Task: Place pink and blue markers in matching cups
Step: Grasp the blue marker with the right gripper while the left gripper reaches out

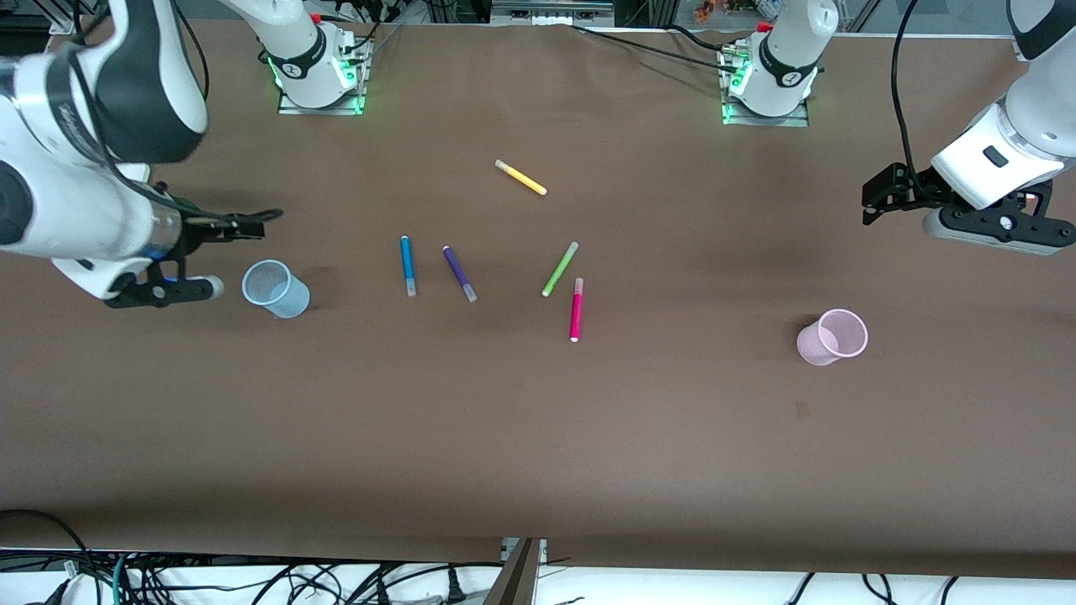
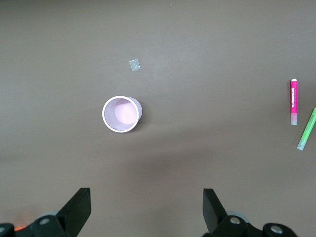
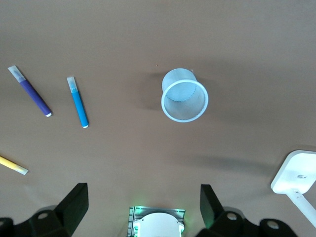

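Near frame centre, your pink marker [image 1: 577, 309] is light, stiff, slippery: pinch mid-barrel. Left gripper [image 2: 146, 210] and right gripper [image 3: 143, 207] gape wide, empty.

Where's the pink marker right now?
In the front view the pink marker lies flat on the table near the middle, just nearer the camera than the green marker, between the blue cup and the pink cup.

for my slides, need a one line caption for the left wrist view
Open left gripper hovering above the upright pink cup, with the pink marker lying on the table.
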Action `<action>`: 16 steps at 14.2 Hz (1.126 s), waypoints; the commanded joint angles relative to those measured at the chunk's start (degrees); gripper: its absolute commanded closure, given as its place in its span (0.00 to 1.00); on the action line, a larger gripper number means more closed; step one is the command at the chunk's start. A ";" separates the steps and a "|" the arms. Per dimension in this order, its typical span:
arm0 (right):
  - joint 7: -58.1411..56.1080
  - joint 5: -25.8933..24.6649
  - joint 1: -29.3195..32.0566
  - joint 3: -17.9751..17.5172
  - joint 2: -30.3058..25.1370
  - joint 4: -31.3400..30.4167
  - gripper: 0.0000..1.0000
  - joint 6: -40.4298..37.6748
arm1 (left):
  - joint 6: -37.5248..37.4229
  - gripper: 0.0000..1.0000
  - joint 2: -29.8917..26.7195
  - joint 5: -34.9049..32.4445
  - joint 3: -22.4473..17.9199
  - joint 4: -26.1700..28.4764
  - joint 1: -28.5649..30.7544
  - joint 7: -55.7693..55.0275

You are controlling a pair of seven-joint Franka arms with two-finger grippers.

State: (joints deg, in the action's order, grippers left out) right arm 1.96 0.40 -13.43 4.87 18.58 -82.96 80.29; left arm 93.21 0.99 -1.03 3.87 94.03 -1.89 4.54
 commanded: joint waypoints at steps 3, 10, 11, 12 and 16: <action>0.41 1.01 -3.88 -0.03 6.54 -0.35 0.00 7.68 | -0.66 0.00 -0.46 -0.73 0.26 -0.52 0.05 0.03; 0.67 1.10 -7.84 -0.03 11.92 -8.16 0.00 25.06 | -0.66 0.00 -0.46 -0.73 0.26 -0.52 0.05 0.03; 0.67 1.27 -7.93 -0.12 12.01 -9.66 0.00 27.62 | -0.66 0.00 -0.46 -0.64 0.26 -0.52 0.05 0.03; 0.67 1.88 -8.45 -0.12 12.18 -10.63 0.00 29.30 | -0.66 0.00 -0.46 -0.64 0.26 -0.52 0.05 0.03; 1.11 2.24 -11.27 -0.12 14.47 -12.12 0.00 34.22 | -0.66 0.00 -0.46 -0.64 0.26 -0.52 0.05 0.03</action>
State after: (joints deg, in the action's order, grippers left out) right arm 2.27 1.91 -23.24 4.49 33.02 -93.32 111.68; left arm 93.21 0.98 -1.03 3.87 94.01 -1.90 4.54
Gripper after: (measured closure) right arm 0.000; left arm 0.000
